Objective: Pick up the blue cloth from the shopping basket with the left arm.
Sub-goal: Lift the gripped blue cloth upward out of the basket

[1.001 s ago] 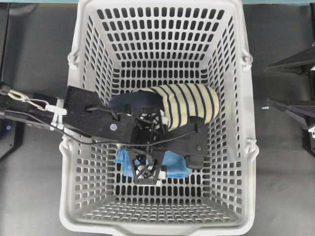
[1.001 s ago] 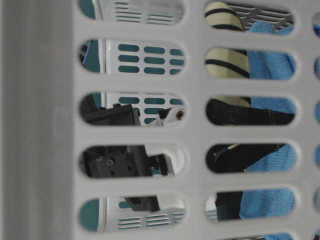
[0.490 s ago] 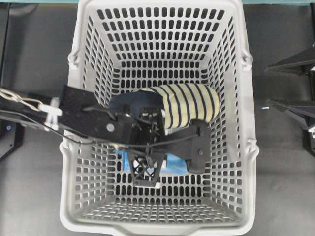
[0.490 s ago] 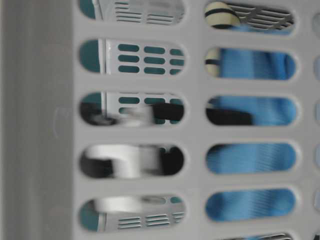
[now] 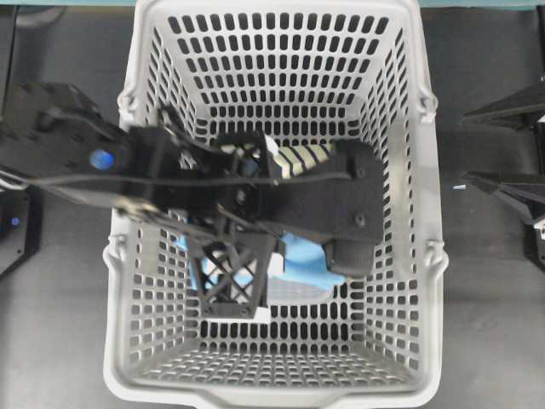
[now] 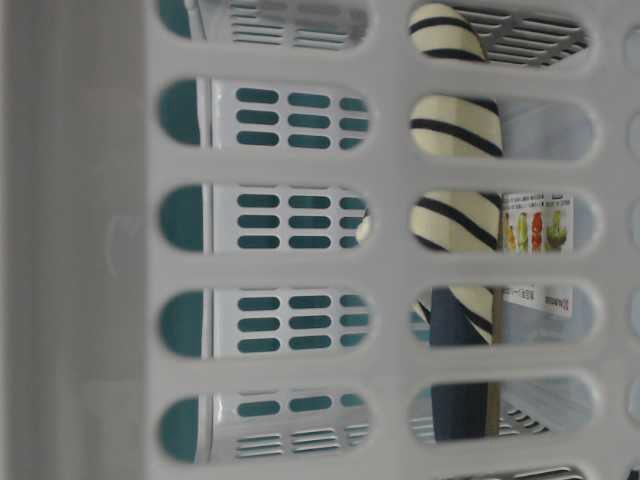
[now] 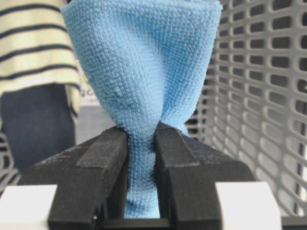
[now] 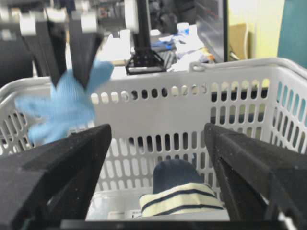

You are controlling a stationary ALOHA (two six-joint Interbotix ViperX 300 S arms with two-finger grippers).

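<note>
The light blue cloth [image 7: 144,62] hangs bunched from my left gripper [image 7: 140,132], whose black jaws are shut on its narrow end. In the overhead view the left arm is raised over the grey shopping basket [image 5: 281,394]. Its lattice gripper [image 5: 232,285] hides much of the cloth [image 5: 302,266]. In the right wrist view the cloth [image 8: 64,110] dangles above the basket's rim [image 8: 249,64]. My right gripper [image 8: 157,132] is open and empty outside the basket, at the overhead view's right edge [image 5: 467,149].
A navy and cream striped garment [image 5: 300,157] lies on the basket floor and shows in the table-level view [image 6: 455,215] and the right wrist view [image 8: 182,199]. A pale package with a printed label [image 6: 535,225] lies beside it. Slotted basket walls [image 7: 268,96] surround the arm.
My left arm has risen with the blue cloth, lifting it off the basket floor to above the rim. The cloth has left the table-level view. The right gripper has not moved.
</note>
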